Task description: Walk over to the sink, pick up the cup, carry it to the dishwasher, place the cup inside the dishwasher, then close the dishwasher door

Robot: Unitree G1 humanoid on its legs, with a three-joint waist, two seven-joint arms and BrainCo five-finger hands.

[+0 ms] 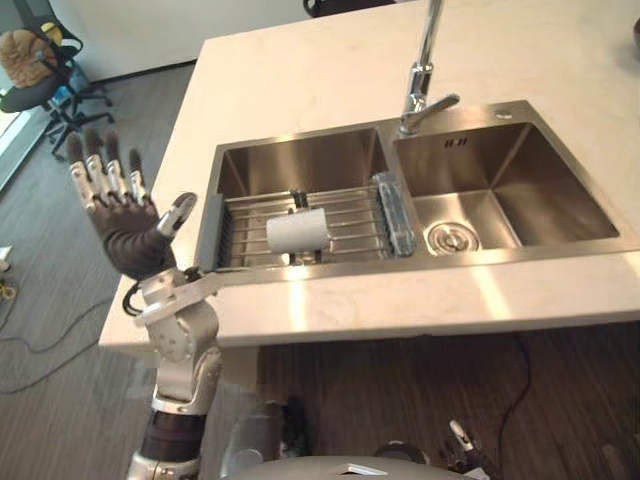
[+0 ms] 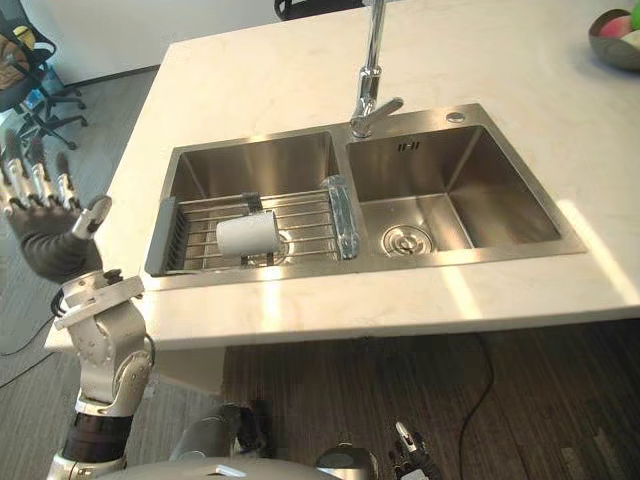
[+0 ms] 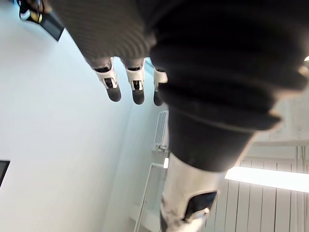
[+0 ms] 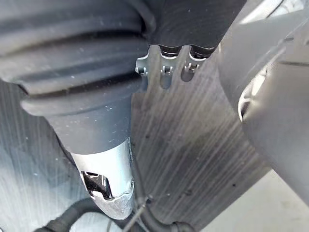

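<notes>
1. Right hand (image 2: 405, 448): lowest item in the eye views, hanging beside the body above the dark plank floor (image 4: 193, 159). We log its fingers (image 4: 165, 72) as loose, with nothing in them.
2. Left hand (image 1: 125, 222): raised off the near left corner of the counter. Its fingers (image 1: 100, 170) point up, straight and spread, thumb out to the side, nothing held (its own wrist view shows them straight against a white wall).
3. Counter (image 1: 320, 75): pale stone slab, running from the near edge to the far wall side.
4. Sink (image 1: 555, 195): stainless steel, two basins side by side, set into the counter.
5. Drain rack (image 1: 352, 222): metal bars laid across the left basin, with a grey end piece at its left and a clear end piece against the divider.
6. Cup (image 1: 298, 231): white, lying on its side on the rack's bars, about mid-rack over the left basin, apart from both hands.
7. Strainer (image 1: 452, 237): round, in the bottom of the right basin.
8. Faucet (image 1: 418, 88): chrome, standing behind the divider between the basins, lever angled toward the right basin.
9. Bowl (image 2: 615, 38): at the far right of the counter, well apart from the sink (we cannot identify its coloured contents).
10. Office chair (image 1: 50, 90): black, on the grey floor beyond the counter's far left corner, with a brown item on the seat.
</notes>
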